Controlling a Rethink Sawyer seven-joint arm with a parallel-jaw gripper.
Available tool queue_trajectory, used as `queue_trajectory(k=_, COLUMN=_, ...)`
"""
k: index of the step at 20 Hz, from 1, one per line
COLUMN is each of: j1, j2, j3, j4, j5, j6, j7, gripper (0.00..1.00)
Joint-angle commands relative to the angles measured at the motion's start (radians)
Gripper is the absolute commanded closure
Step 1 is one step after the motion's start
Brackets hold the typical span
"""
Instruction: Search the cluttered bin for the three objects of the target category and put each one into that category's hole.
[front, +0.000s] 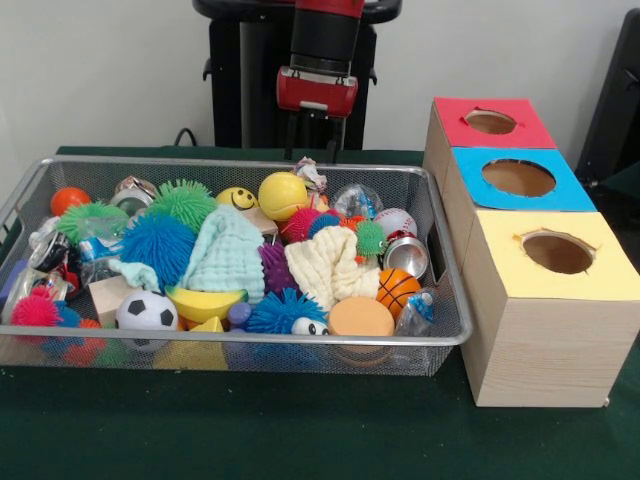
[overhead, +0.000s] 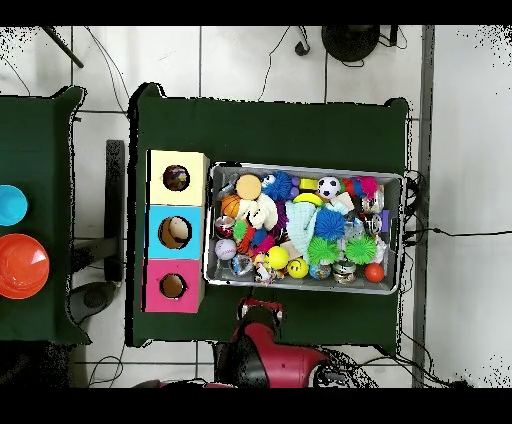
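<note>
Your pincer (front: 315, 152) is hanging top centre over the bin's (front: 240, 342) far rim, open and empty.

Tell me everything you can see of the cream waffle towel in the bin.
The cream waffle towel is a soft, pale cream cloth with a waffle weave, bunched into a loose heap rather than folded. It lies near the middle of the wire-mesh bin, a little toward the boxes. It leans on a purple spiky ball on one side, the orange disc sits at its front edge, and the small basketball lies beside it. The gripper hangs at the bin's far rim, clear of it.
</note>
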Motion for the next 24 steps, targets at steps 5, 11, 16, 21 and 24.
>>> queue_trajectory(k=5, j1=-0.033, j2=0.072, j3=0.035, j4=-0.226, j5=0.002, j6=-0.148, j7=0.124, gripper=0.0)
queue_trajectory(k=11, j1=-0.035, j2=0.1, j3=0.035, j4=-0.25, j5=0.003, j6=-0.166, j7=0.128, gripper=0.0)
queue_trajectory(k=16, j1=-0.036, j2=0.105, j3=0.037, j4=-0.258, j5=0.001, j6=-0.163, j7=0.127, gripper=0.0)
queue_trajectory(k=21, j1=-0.026, j2=0.114, j3=0.022, j4=-0.26, j5=0.021, j6=-0.175, j7=0.123, gripper=1.0)
queue_trajectory(k=24, j1=-0.023, j2=0.114, j3=0.021, j4=-0.258, j5=0.024, j6=-0.175, j7=0.126, gripper=1.0)
